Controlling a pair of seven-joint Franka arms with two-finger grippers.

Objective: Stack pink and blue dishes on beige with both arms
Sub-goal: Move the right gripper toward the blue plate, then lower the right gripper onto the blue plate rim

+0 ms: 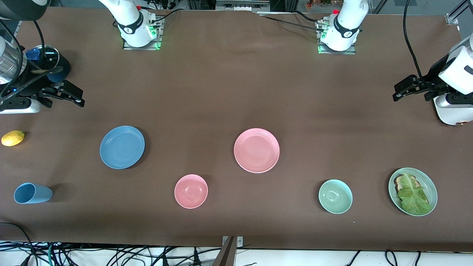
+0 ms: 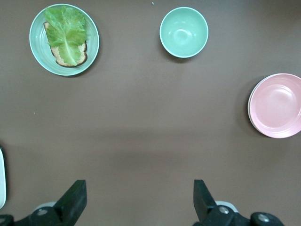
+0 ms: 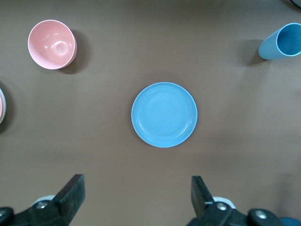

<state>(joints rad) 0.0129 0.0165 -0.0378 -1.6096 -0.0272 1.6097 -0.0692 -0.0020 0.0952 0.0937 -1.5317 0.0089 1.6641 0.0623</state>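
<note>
No readable writing showed; the left gripper [image 1: 410,89] and right gripper [image 1: 66,95] hung at their own table ends, jaws apart and empty; the blue plate [image 1: 122,147] and pink plate [image 1: 256,150] lay mid-table, well apart.

Even overhead light, soft short shadows beside the dishes, all sharp.

On the table [image 1: 221,92], from the right arm's end: lemon [image 1: 13,138], first plate [image 1: 122,147], second plate [image 1: 256,150]. Nearer the camera, same order: cup [image 1: 32,193], first bowl [image 1: 191,191], second bowl [image 1: 335,196], lettuce [image 1: 413,195] on third plate [image 1: 425,178].
</note>
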